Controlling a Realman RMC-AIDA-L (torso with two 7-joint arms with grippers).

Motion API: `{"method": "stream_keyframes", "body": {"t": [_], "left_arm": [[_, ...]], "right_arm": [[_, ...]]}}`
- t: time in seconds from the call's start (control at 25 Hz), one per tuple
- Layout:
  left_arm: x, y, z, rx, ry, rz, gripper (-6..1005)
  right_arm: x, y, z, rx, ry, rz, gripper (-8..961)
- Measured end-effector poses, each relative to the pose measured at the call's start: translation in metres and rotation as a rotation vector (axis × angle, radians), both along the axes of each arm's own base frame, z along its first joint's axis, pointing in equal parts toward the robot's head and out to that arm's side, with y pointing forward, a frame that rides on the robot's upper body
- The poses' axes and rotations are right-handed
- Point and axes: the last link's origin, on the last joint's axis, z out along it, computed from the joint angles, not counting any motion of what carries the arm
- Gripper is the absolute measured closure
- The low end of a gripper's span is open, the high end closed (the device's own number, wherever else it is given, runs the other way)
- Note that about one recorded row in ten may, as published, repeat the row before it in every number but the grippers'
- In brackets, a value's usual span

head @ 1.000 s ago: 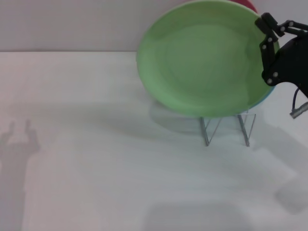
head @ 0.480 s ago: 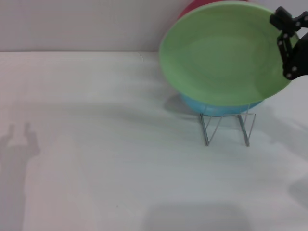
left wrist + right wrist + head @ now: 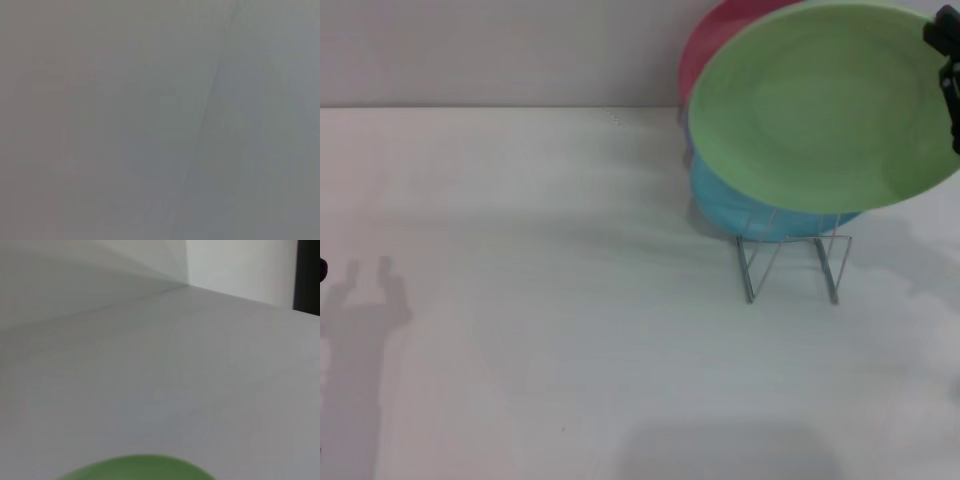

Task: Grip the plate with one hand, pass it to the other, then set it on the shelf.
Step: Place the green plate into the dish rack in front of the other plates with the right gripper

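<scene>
The light green plate [image 3: 820,105] hangs tilted in the air above the silver wire shelf [image 3: 790,265], its face towards me. My right gripper [image 3: 950,85] is shut on the plate's right rim, at the head view's right edge, and is mostly cut off. The plate's rim also shows in the right wrist view [image 3: 137,467]. Of my left gripper only a dark sliver [image 3: 322,268] shows at the far left edge; its shadow on the table shows two fingers spread apart. The left wrist view shows only a blank grey surface.
A turquoise-blue plate [image 3: 750,215] stands in the shelf behind and below the green plate. A red plate [image 3: 715,50] stands behind that, near the back wall. The white table [image 3: 540,300] stretches to the left and front.
My right gripper has carried the green plate to the right and slightly up, uncovering the turquoise-blue and red plates. The left gripper's shadow has shifted slightly.
</scene>
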Motion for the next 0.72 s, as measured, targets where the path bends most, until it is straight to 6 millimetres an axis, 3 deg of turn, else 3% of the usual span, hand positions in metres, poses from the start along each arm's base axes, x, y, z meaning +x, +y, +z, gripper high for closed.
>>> {"method": "stream_keyframes", "body": {"t": [0.44,0.72], "left_arm": [[0.004,-0.009,-0.007,-0.02,-0.027,-0.006,662],[0.007,-0.01,-0.009,-0.027,-0.037,-0.013,662]], "right_arm": [[-0.012,0.018,0.029,-0.162,-0.089,-0.001,935],[-0.02,0.031,0.036,-0.158,-0.166,-0.01,934]]}}
